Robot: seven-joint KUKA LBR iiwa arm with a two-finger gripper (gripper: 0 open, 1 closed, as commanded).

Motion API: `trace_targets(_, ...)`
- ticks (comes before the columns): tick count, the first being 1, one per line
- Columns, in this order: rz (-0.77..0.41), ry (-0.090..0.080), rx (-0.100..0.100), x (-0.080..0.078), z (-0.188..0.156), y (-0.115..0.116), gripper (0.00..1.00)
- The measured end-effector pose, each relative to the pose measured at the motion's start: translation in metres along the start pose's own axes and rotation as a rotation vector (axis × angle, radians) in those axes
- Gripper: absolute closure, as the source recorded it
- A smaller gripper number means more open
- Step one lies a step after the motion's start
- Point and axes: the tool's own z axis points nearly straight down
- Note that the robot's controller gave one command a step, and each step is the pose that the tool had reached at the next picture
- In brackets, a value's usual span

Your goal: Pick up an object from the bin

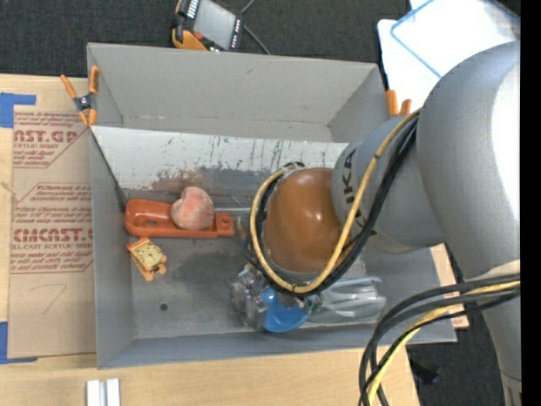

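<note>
At the 6 o'clock side of the grey bin (228, 100), close to the front wall, the gripper (248, 299) is low over the floor. Whether its jaws are released or clenched, I cannot tell.

Just beside it, at its 3 o'clock, lies 1 blue rounded thing (283, 315). I cannot tell if the 2 are touching. Further toward 3 o'clock, a clear plastic piece (355, 299) lies flat next to the blue one.

Above the gripper is the arm's brown-orange cover (300, 218), with yellow and black cables around it.

At 9 o'clock of the bin a small yellow block (147, 258) stands alone. Behind it, toward 10 o'clock, a long orange tool (152, 220) lies across the floor, and a pink rounded lump (193, 209) rests on it.
</note>
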Motion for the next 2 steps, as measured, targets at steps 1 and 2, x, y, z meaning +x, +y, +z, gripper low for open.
trace_targets(1, 0.018, 0.000, -0.002, 0.001, -0.004, 0.000, 1.00)
trace_targets(2, -0.036, -0.001, -0.001, 0.007, 0.000, -0.012, 1.00)
